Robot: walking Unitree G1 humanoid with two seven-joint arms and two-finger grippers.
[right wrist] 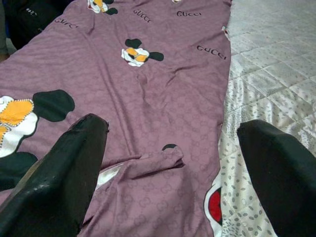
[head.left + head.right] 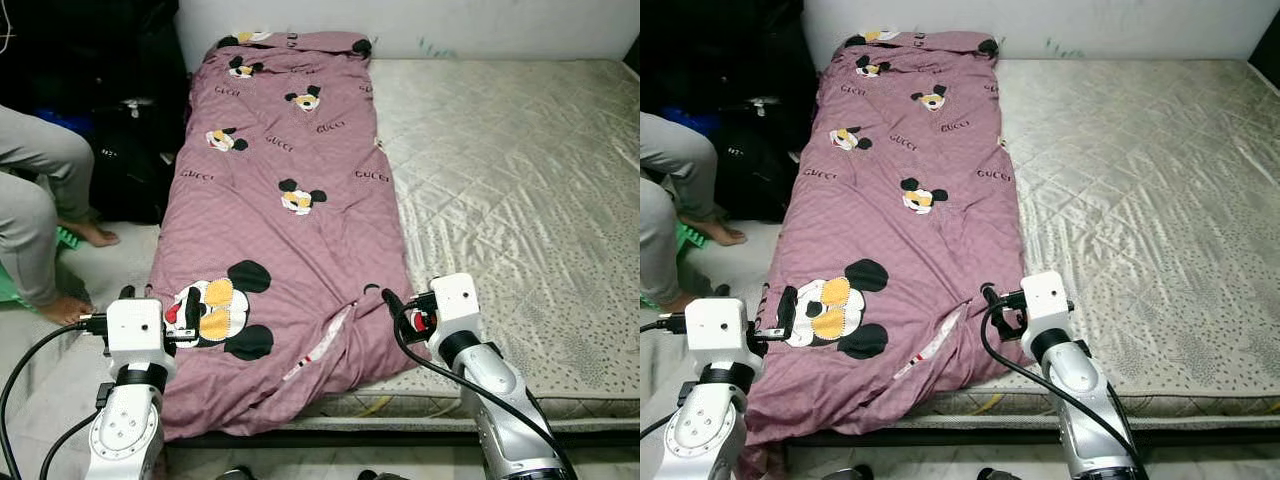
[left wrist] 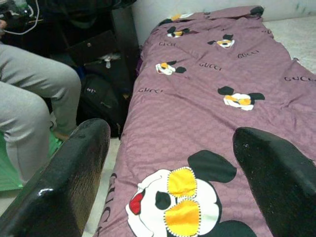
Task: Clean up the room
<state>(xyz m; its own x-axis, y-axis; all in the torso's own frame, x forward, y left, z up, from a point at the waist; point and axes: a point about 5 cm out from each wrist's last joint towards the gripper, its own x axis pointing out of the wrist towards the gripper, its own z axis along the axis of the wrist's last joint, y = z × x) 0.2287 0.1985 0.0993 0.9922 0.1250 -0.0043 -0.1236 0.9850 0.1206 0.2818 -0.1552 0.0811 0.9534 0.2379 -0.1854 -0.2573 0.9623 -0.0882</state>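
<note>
Left eye view showed the quilt (image 2: 290, 200) spread lengthwise along the mattress's (image 2: 500, 180) left side. Left tool (image 3: 168, 163) and right tool (image 1: 168, 168) both gaped, released, over its near end.

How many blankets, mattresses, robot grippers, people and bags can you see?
Blanket: 1
Mattress: 1
Grippers: 2, left gripper and right gripper, both open over the blanket's near end
Person: 1, sitting beside the bed
Black bag: 1
Total: 6
</note>
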